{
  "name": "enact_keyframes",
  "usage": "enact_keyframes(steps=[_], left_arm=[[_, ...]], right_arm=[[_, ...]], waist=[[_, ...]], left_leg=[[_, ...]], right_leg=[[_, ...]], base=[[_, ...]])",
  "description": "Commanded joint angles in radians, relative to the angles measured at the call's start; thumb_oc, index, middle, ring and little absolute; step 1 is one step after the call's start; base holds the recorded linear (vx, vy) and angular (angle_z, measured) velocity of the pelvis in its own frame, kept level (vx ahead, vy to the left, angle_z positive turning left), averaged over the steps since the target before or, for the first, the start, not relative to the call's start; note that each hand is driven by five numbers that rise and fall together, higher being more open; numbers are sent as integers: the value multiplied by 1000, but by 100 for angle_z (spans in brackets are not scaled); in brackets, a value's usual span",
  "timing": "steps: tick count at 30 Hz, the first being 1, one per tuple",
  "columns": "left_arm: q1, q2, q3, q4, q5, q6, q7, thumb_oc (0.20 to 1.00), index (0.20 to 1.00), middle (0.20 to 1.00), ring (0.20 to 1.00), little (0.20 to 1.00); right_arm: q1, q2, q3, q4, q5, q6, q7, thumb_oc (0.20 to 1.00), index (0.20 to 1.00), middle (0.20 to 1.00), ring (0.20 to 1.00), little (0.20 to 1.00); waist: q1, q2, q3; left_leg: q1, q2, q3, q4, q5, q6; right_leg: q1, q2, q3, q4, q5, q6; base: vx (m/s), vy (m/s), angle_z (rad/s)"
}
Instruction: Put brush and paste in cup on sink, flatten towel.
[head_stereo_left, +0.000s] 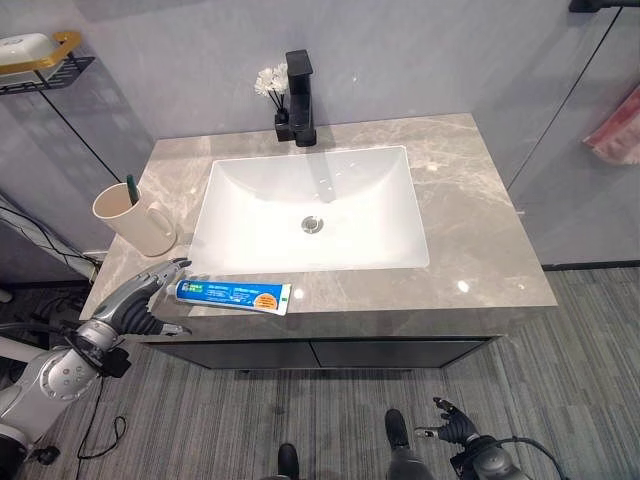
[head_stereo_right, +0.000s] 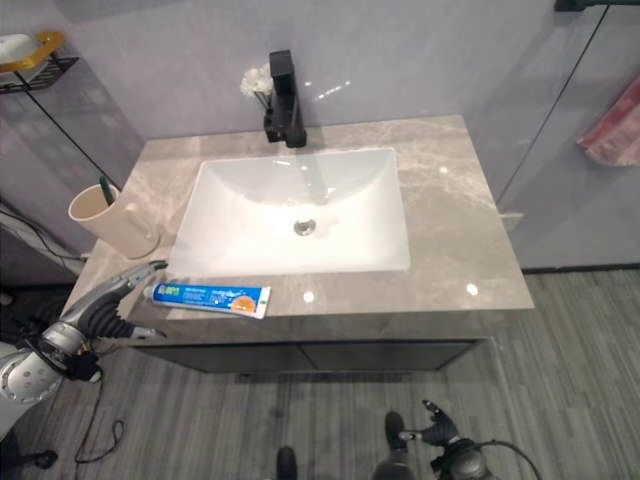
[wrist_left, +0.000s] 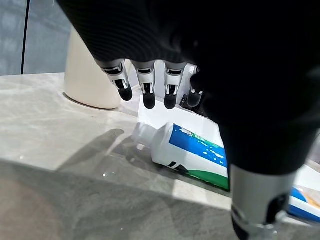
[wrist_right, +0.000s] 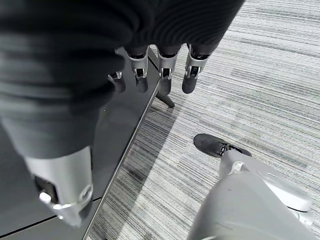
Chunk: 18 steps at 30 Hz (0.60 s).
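A blue and white toothpaste tube (head_stereo_left: 232, 295) lies flat along the front edge of the grey marble counter (head_stereo_left: 480, 230), its white cap (wrist_left: 141, 134) pointing left. My left hand (head_stereo_left: 150, 290) hovers open just left of the cap, fingers (wrist_left: 148, 95) behind it, thumb in front of it and not touching. A cream cup (head_stereo_left: 135, 218) stands behind that hand on the counter's left side, with a green toothbrush (head_stereo_left: 131, 189) standing in it. My right hand (head_stereo_left: 452, 420) hangs open low beside the cabinet, over the floor. A pink towel (head_stereo_left: 620, 130) hangs on the right wall.
A white basin (head_stereo_left: 310, 205) is sunk in the counter's middle, with a black faucet (head_stereo_left: 300, 100) and a small vase of white flowers (head_stereo_left: 272, 85) behind it. A gold-rimmed wire shelf (head_stereo_left: 40, 60) sits on the wall at upper left. Dark cabinet fronts (wrist_right: 120, 130) run under the counter.
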Motion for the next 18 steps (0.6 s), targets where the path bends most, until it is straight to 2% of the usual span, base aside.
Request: enact_keyframes(steps=[1,2,3,4,7,8,12,18], left_arm=[[-102,-22,18,28,-44,-5,23,925,925,925,925,925],[-102,-22,18,27,-45,-5,23,925,925,925,925,925],[-104,-25,19,31,-46,-4,24,831,831,831,831,831],[-115,-24,15,42,-39,-5,29,639,639,639,639,639],[-124,-24,12,39,-36,-3,29,567,567,567,567,567],[-130,-25,6,46,-32,-2,30,460,460,460,460,460],[-131,-29,2,47,-32,-2,28,413,413,413,413,413],[-129,-29,-12,54,-13,-3,23,442,442,442,442,442]], right_arm=[[-33,2,26,-37,0,-21,-2,1000,1000,1000,1000,1000],[-33,2,26,-37,0,-21,-2,1000,1000,1000,1000,1000],[-32,2,27,-37,1,-21,-2,1000,1000,1000,1000,1000],[-30,0,28,-39,3,-21,-2,1000,1000,1000,1000,1000],[-27,-2,26,-47,3,-22,-4,1000,1000,1000,1000,1000],[-26,-1,28,-45,4,-22,-4,1000,1000,1000,1000,1000],[-24,-4,23,-45,6,-24,-4,1000,1000,1000,1000,1000],[-16,-5,20,-48,6,-25,-6,1000,1000,1000,1000,1000]], waist=[[-12,-22,17],[-12,-22,17],[-13,-22,17],[-15,-23,19],[-17,-23,20],[-20,-24,21],[-23,-26,19],[-28,-30,20]], left_leg=[[-5,21,-10,10,22,-28],[-5,21,-10,10,22,-28],[-7,21,-9,10,22,-28],[-9,22,-9,10,23,-27],[-13,21,-8,10,23,-27],[-14,22,-7,10,23,-27],[-14,24,-4,10,23,-28],[-9,31,3,10,22,-30]], right_leg=[[-22,-88,24,6,56,93],[-23,-88,24,6,56,93],[-24,-88,26,6,56,93],[-28,-88,30,6,58,93],[-34,-88,33,6,59,93],[-38,-86,34,6,60,93],[-38,-83,37,6,60,93],[-41,-79,40,6,61,93]], base=[[0,0,0],[0,0,0],[0,0,0],[0,0,0],[0,0,0],[0,0,0],[0,0,0],[-1,-1,-1]])
